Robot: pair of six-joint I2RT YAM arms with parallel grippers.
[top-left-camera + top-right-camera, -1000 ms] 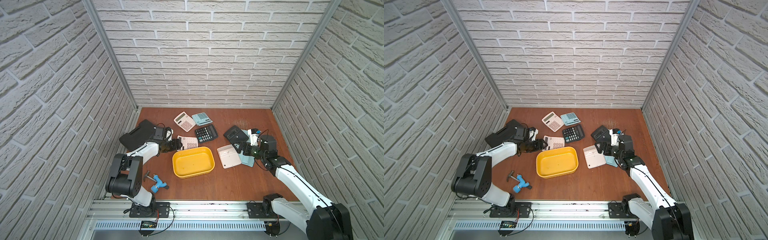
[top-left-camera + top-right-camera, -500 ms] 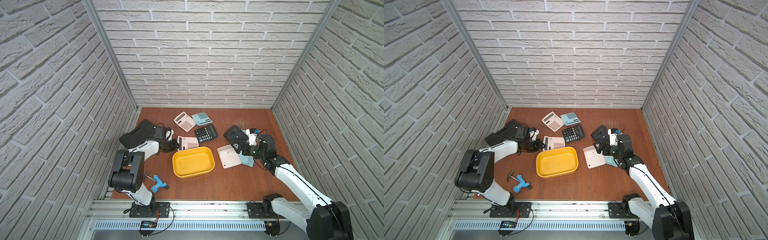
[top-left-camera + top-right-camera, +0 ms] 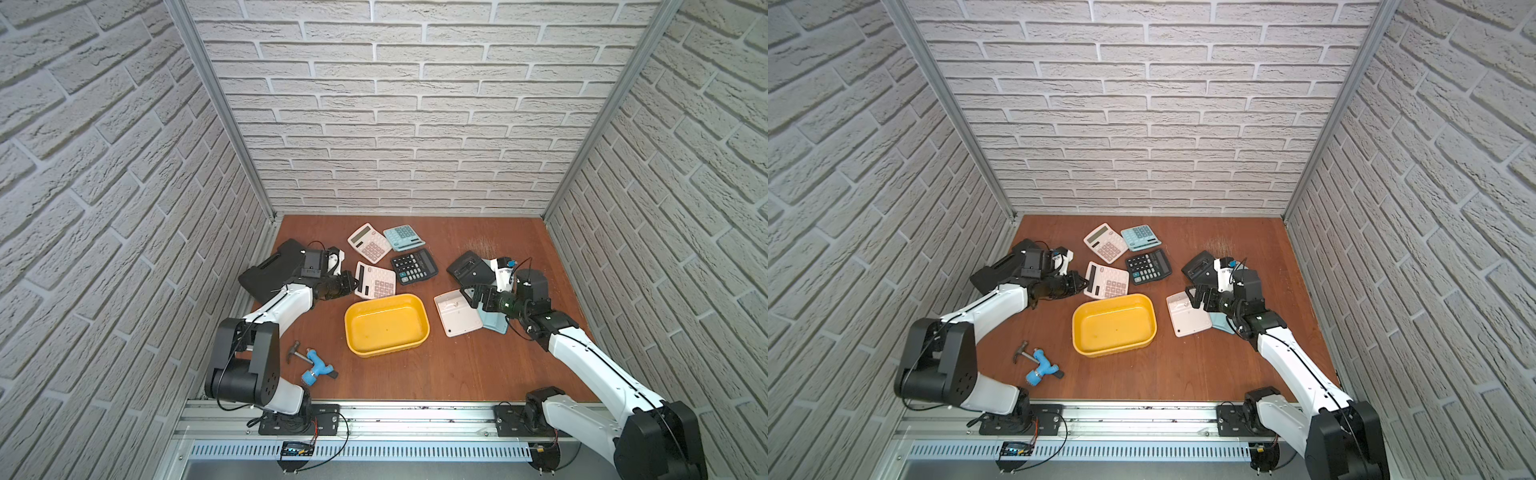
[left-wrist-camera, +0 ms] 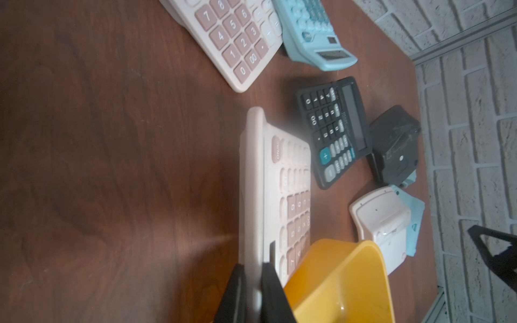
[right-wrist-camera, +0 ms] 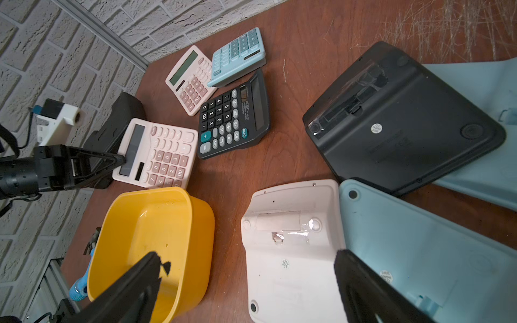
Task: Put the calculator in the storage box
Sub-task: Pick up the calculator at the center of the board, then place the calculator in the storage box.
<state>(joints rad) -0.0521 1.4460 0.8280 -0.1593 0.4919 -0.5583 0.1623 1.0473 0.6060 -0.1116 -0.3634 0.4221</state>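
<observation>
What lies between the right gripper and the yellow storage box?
From the open right gripper: a white calculator, face down, then a strip of bare table before the storage box. Both top views show it.

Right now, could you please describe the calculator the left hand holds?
Start at the yellow box. At its far left corner lies a pink calculator, pinched by the left hand. The other pink one sits farther back, beside a blue one.
</observation>
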